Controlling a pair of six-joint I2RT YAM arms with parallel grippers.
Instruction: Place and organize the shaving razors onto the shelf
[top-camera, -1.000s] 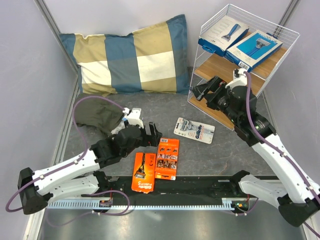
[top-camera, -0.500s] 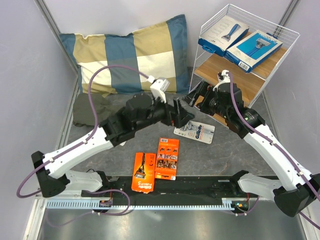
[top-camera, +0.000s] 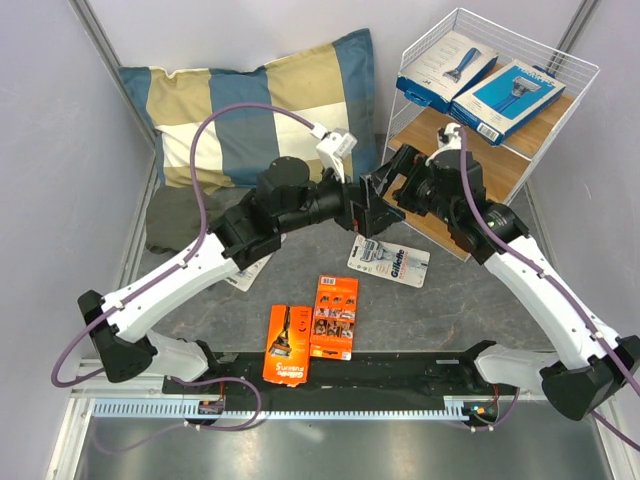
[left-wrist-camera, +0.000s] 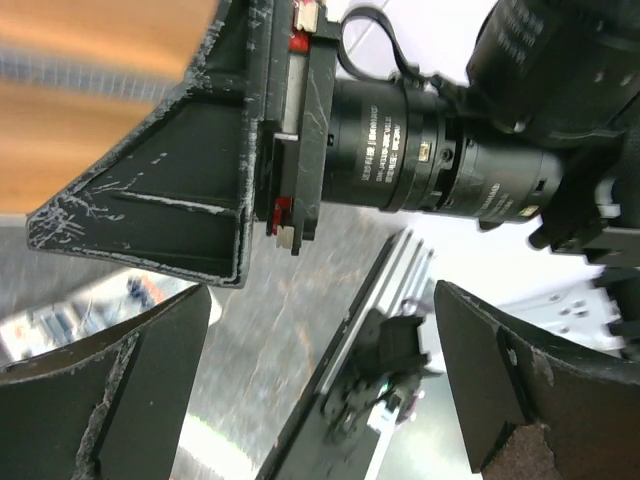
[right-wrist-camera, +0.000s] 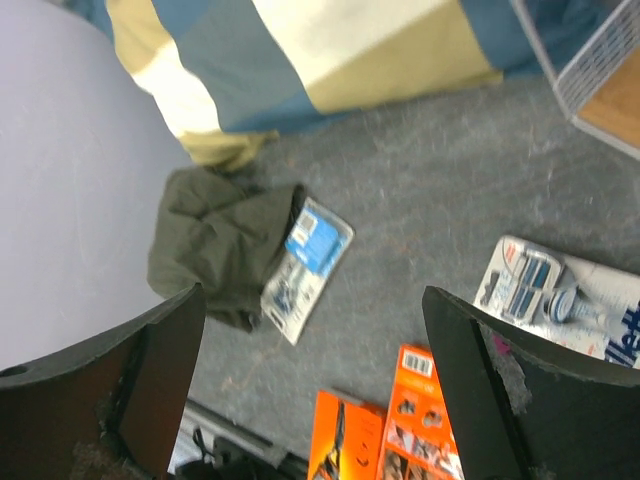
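Observation:
Two blue razor boxes (top-camera: 445, 68) (top-camera: 510, 98) lie on the top board of the white wire shelf (top-camera: 575, 60). On the grey table lie a blister pack (top-camera: 390, 262) and two orange cards (top-camera: 287, 345) (top-camera: 335, 318). A second blister pack (right-wrist-camera: 308, 262) lies against an olive cloth, largely hidden under my left arm from above. My left gripper (top-camera: 368, 210) hangs open and empty in front of the shelf, almost touching my right gripper (top-camera: 392, 185), which is also open and empty. The right wrist view looks down on the orange cards (right-wrist-camera: 425, 415).
A blue-and-tan checked pillow (top-camera: 265, 110) leans at the back left. The crumpled olive cloth (top-camera: 170, 215) lies in front of it. A black rail (top-camera: 400, 375) runs along the near edge. The left wrist view is filled by the right arm's wrist (left-wrist-camera: 430, 160).
My left arm has swung up from the near table and to the right, toward the shelf. My right gripper has shifted slightly left to meet it. Both stayed open.

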